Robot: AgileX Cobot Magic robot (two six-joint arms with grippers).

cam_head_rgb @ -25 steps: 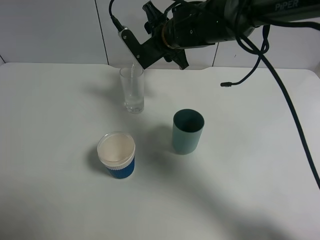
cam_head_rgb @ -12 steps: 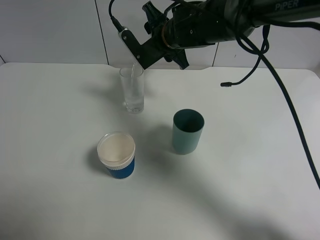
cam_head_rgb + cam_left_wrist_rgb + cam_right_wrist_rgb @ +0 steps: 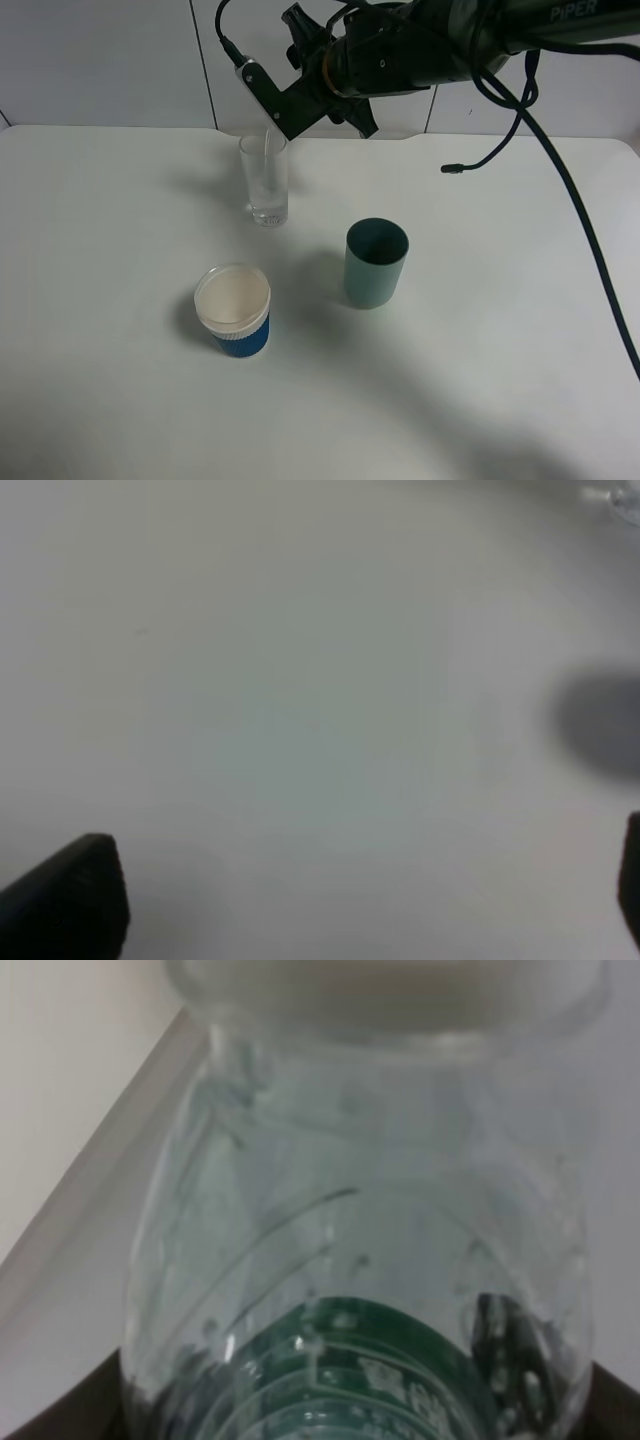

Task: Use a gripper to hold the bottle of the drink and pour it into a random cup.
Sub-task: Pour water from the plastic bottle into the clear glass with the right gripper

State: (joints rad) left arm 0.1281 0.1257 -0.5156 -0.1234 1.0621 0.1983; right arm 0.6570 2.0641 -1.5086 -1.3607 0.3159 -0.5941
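My right gripper [image 3: 287, 108] hangs above the back of the table, shut on the bottle of the drink and tipping it towards the cup. In the exterior high view the black jaws hide most of the bottle. A thin clear stream [image 3: 266, 140] falls into the cup [image 3: 265, 182], a tall clear glass right below. The bottle [image 3: 370, 1250] fills the right wrist view, clear plastic with a green label [image 3: 360, 1385]. The left gripper [image 3: 350, 900] shows only in its own wrist view, with dark fingertips [image 3: 65, 900] far apart over bare table.
A teal cup [image 3: 376, 263] stands to the right of the glass and nearer the front. A blue ribbed cup with a white rim [image 3: 233, 310] sits front left of it. Black cables [image 3: 560, 190] hang over the right side of the white table [image 3: 500, 350].
Almost nothing has moved. The right gripper keeps the bottle tipped over the glass and the thin stream keeps falling.
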